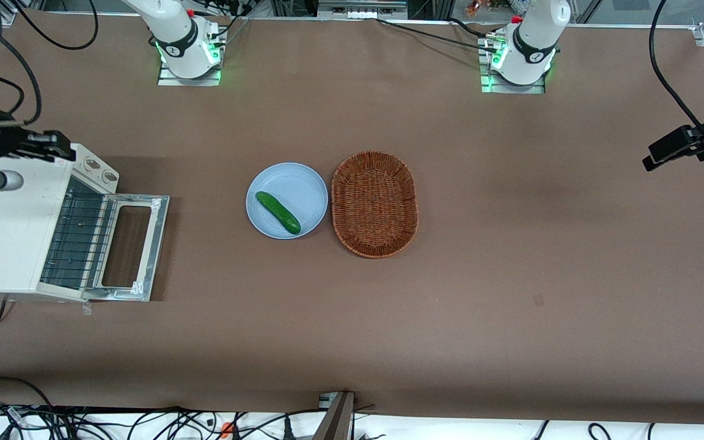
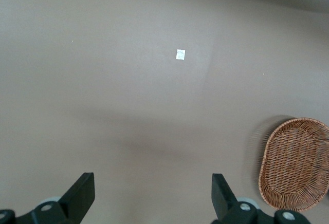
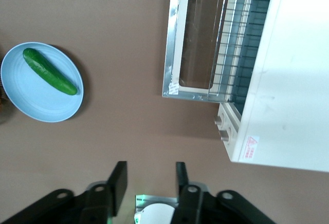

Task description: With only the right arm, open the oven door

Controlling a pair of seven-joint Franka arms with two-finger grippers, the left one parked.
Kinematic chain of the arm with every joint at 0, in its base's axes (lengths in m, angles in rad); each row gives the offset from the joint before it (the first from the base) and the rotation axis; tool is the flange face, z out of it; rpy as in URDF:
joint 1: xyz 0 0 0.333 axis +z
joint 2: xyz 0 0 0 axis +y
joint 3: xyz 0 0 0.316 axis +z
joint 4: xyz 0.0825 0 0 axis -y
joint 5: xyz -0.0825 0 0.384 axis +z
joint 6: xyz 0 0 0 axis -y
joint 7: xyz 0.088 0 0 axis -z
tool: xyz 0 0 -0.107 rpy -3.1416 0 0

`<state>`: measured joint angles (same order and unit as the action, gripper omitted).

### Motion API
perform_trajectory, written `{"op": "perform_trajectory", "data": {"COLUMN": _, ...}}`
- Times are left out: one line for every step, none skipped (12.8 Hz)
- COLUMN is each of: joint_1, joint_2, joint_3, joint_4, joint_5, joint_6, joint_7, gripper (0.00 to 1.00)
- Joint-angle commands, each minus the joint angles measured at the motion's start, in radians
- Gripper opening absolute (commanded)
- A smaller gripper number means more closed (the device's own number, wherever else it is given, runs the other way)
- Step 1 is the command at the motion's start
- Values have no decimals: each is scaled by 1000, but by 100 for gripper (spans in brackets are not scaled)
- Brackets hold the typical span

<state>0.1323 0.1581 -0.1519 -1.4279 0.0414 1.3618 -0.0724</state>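
Note:
The cream-white toaster oven [image 1: 3, 232] stands at the working arm's end of the table. Its oven door [image 1: 157, 238] is folded down flat on the table in front of the oven, shiny inner frame up, and the wire rack [image 1: 77, 238] shows inside. The right wrist view looks down on the lowered oven door [image 3: 172, 49] and the oven's top [image 3: 293, 70]. My gripper [image 1: 62, 150] hangs above the oven's corner by the knob panel [image 1: 98, 168], farther from the front camera than the door. The gripper [image 3: 150, 165] is open, nothing between its fingers, touching nothing.
A light blue plate [image 1: 303, 180] with a green cucumber [image 1: 277, 212] sits mid-table, beside a wicker basket [image 1: 374, 203]. The plate [image 3: 31, 98] and cucumber [image 3: 49, 71] also show from the right wrist. The basket [image 2: 295, 162] and a small white scrap [image 2: 180, 54] show from the parked arm.

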Motion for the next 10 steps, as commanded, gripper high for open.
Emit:
{"op": "perform_trajectory", "data": {"joint_1": -13, "joint_2": -49, "joint_3": -17, "joint_4": -23, "joint_5": 0, "joint_6": -20, "joint_7": -55, "gripper": 100}}
{"op": "perform_trajectory", "data": {"joint_1": -22, "joint_2": -52, "joint_3": -17, "joint_4": -23, "joint_5": 0, "joint_6": -20, "joint_7": -75, "gripper": 100}}
{"op": "perform_trajectory", "data": {"joint_1": -31, "joint_2": -71, "joint_3": -15, "joint_4": -23, "joint_5": 2, "joint_6": -10, "joint_7": -76, "gripper": 100}}
{"op": "perform_trajectory", "data": {"joint_1": -37, "joint_2": -106, "joint_3": -8, "joint_4": -28, "joint_5": -2, "joint_6": 20, "joint_7": -76, "gripper": 100}}
{"op": "perform_trajectory", "data": {"joint_1": -45, "joint_2": -124, "joint_3": -6, "joint_4": -43, "joint_5": -3, "joint_6": 39, "joint_7": -76, "gripper": 100}}
{"op": "perform_trajectory", "data": {"joint_1": -52, "joint_2": -134, "joint_3": -5, "joint_4": -48, "joint_5": -3, "joint_6": 43, "joint_7": -76, "gripper": 100}}
{"op": "perform_trajectory", "data": {"joint_1": -60, "joint_2": -141, "joint_3": -3, "joint_4": -57, "joint_5": -3, "joint_6": 42, "joint_7": -76, "gripper": 100}}
{"op": "perform_trajectory", "data": {"joint_1": -60, "joint_2": -147, "joint_3": -3, "joint_4": -66, "joint_5": -3, "joint_6": 42, "joint_7": -76, "gripper": 100}}
{"op": "perform_trajectory", "data": {"joint_1": -60, "joint_2": -149, "joint_3": -6, "joint_4": -77, "joint_5": -5, "joint_6": 43, "joint_7": -75, "gripper": 100}}
{"op": "perform_trajectory", "data": {"joint_1": -60, "joint_2": -146, "joint_3": -6, "joint_4": -74, "joint_5": -3, "joint_6": 43, "joint_7": -75, "gripper": 100}}
